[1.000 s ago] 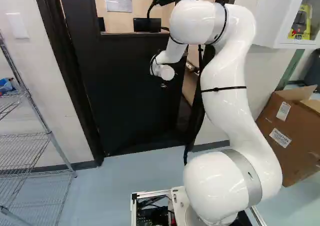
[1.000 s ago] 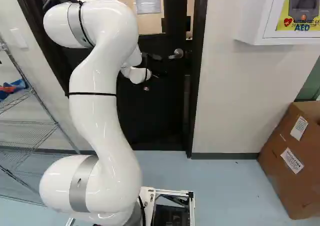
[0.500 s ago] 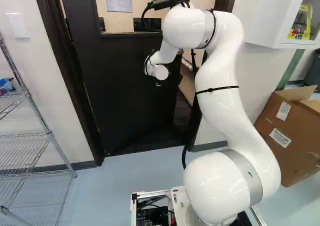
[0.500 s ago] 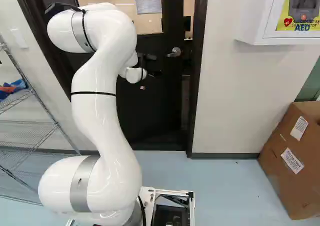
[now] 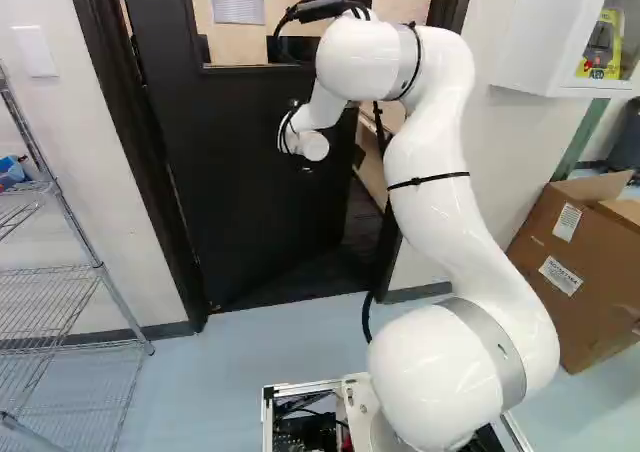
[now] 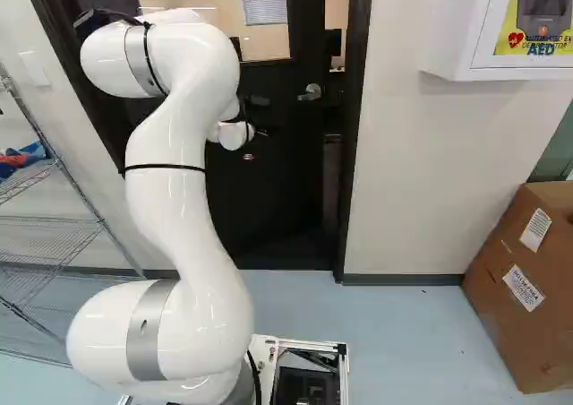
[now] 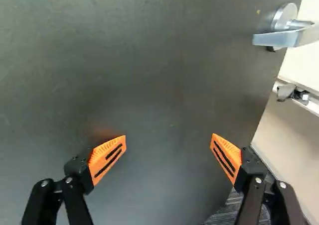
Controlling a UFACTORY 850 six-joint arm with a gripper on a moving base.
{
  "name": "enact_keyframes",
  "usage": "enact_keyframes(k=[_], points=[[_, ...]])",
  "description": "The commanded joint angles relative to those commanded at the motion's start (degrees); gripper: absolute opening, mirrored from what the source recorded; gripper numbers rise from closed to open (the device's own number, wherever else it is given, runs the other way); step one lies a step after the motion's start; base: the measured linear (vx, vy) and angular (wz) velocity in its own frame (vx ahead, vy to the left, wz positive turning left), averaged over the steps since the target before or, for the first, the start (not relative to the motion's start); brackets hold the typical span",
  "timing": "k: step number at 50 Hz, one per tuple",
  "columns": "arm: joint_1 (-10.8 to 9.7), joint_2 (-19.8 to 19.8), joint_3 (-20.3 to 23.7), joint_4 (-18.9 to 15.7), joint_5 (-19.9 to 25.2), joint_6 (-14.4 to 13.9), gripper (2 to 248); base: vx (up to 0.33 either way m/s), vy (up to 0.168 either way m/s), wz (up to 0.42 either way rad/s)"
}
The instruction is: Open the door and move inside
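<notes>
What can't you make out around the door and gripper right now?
- Whether the open gripper touches the door: wrist view gives no clear depth; the arm partly covers it in the base views.
- Handle: hidden by the arm in the left base view.
- Door's top: cut off by both base views' upper edges.

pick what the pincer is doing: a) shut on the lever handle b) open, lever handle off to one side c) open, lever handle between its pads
B: the pincer stands open before the door, its orange pads wide apart, and the lever handle sits by the door's edge, outside them.
</notes>
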Motion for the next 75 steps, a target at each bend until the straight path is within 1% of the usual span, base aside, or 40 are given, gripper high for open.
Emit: enact_keyframes(k=[12, 18, 25, 32, 62, 75], points=[[1.13, -2.56, -3.54, -3.42, 0.00, 0.00, 247, 0.000, 0.000, 0.000], [1.31, -3.29, -4.56, -3.93, 0.00, 0.00, 247, 0.000, 0.000, 0.000], [1.28, -3.27, -4.53, -4.06, 0.00, 0.00, 247, 0.000, 0.000, 0.000], [0.87, -2.01, -2.77, -4.06, 0.00, 0.00, 247, 0.000, 0.000, 0.000], [-1.69, 5.23, 7.11, -4.08, 0.00, 0.00, 247, 0.000, 0.000, 0.000], [-2.76, 8.48, 11.43, -5.13, 0.00, 0.00, 247, 0.000, 0.000, 0.000]])
